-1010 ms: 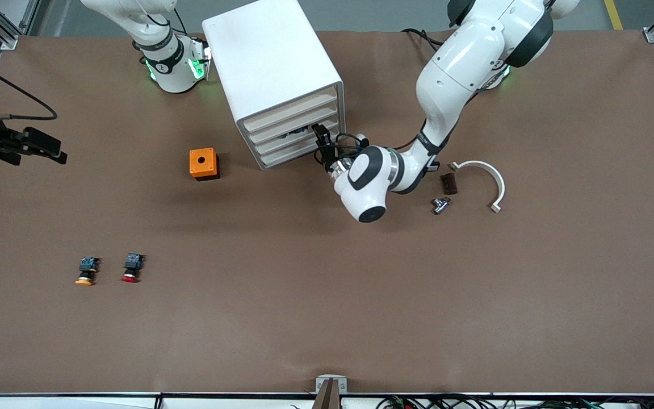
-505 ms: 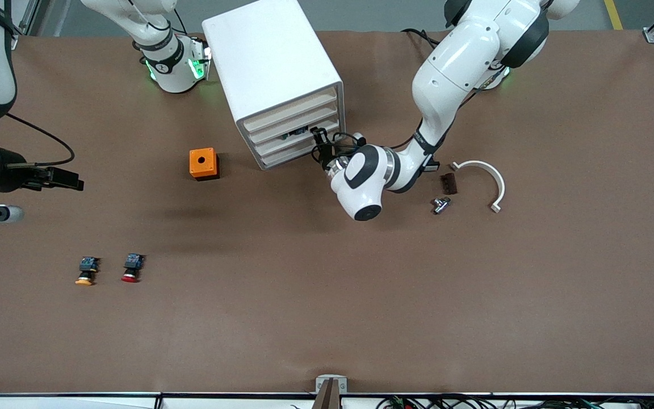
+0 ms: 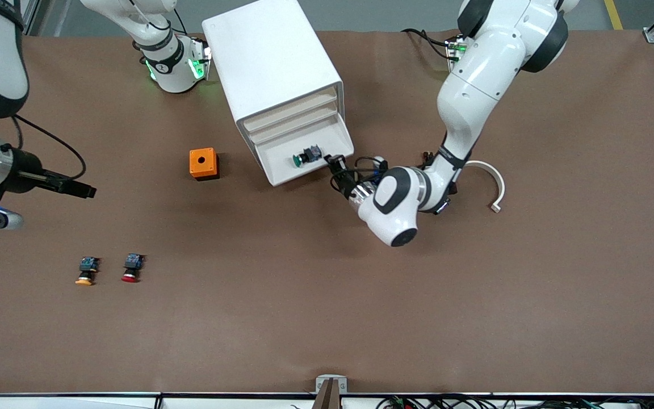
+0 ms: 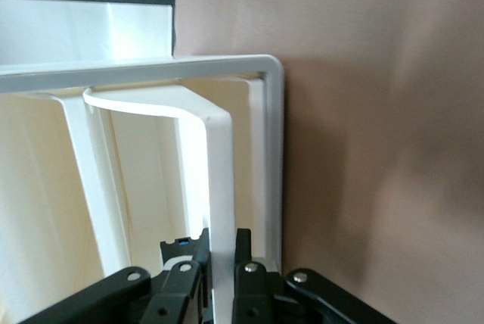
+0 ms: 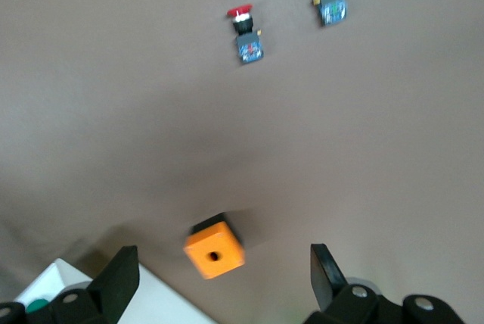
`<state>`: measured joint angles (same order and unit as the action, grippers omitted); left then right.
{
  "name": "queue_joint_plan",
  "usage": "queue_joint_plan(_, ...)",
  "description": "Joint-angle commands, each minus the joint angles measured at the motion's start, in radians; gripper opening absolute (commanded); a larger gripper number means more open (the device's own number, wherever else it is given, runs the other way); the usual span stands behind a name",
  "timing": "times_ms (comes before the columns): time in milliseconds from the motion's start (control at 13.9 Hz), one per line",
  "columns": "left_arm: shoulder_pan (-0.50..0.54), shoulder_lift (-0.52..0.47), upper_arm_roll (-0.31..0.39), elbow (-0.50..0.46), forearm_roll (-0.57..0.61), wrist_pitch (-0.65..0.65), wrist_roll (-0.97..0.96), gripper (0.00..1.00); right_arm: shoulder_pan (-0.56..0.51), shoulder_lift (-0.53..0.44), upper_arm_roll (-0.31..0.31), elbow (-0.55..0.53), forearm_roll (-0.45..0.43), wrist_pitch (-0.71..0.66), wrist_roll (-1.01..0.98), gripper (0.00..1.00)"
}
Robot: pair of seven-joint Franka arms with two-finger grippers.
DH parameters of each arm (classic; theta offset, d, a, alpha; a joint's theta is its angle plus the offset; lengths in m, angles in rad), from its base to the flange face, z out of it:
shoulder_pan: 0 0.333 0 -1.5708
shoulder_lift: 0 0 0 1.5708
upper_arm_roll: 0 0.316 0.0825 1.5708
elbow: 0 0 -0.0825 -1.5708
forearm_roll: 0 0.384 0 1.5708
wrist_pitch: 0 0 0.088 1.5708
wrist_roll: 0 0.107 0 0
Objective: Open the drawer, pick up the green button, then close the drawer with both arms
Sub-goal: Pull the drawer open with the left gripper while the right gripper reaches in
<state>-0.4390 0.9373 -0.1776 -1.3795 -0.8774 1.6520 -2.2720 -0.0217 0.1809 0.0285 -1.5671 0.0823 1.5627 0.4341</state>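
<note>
Left pincer [image 4: 221, 267] is clamped tight on the drawer's [image 4: 151, 188] white handle [image 4: 219, 180], brown table [image 4: 378, 150] just beside it.

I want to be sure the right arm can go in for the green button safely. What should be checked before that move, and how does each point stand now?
1. Drawer pulled out far enough to reach in: ok.
2. Green button in plain sight in the drawer, nothing on it: ok.
3. Left gripper shut on the drawer's front edge at the corner toward the left arm's end, holding it out: ok.
4. Right gripper open and holding nothing: ok.
5. Right gripper over the drawer: not ok; it hangs over bare table toward the right arm's end, short of the orange box.
6. Room beside the left gripper for a second gripper at the button: cannot tell.
</note>
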Motion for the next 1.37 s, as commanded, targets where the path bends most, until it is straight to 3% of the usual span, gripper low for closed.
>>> queue_joint_plan(0,0.058,0.008,-0.01,0.054,-0.012,0.005,0.057,0.0,0.115,-0.024,-0.002,-0.024,0.02,-0.012,0.307,1.0)
queue_joint_plan(216,0.083,0.008,-0.01,0.062,-0.017,0.009,0.144,0.0,0.245,-0.021,-0.001,-0.047,0.022,0.026,0.57,1.0)
queue_joint_plan(289,0.095,0.008,-0.01,0.062,-0.017,0.009,0.149,0.13,0.293,-0.021,-0.001,-0.062,0.022,0.055,0.647,1.0)
queue_joint_plan(433,0.103,0.002,-0.01,0.06,-0.017,0.009,0.147,0.24,0.386,-0.018,-0.001,-0.089,0.022,0.12,0.792,1.0)
queue_joint_plan(577,0.111,0.0,-0.01,0.062,-0.014,0.009,0.147,0.53,0.483,-0.006,-0.002,-0.113,0.022,0.187,0.955,1.0)
queue_joint_plan(649,0.123,-0.002,-0.01,0.06,-0.009,0.008,0.147,0.77,0.532,0.011,-0.002,-0.122,0.02,0.221,1.025,1.0)
queue_joint_plan(722,0.141,-0.002,-0.01,0.06,-0.008,0.006,0.147,0.91,0.566,0.028,-0.002,-0.125,0.02,0.253,1.076,1.0)
queue_joint_plan(794,0.158,-0.005,-0.007,0.062,-0.005,0.003,0.149,1.0,0.594,0.051,-0.002,-0.125,0.019,0.285,1.13,1.0)
queue_joint_plan(1155,0.171,-0.014,0.061,0.089,0.173,-0.001,0.151,1.0,0.724,0.173,-0.005,-0.122,-0.001,0.437,1.313,1.0)
queue_joint_plan(1299,0.172,-0.024,0.091,0.099,0.253,-0.001,0.157,1.0,0.759,0.224,-0.004,-0.119,-0.047,0.485,1.382,1.0)
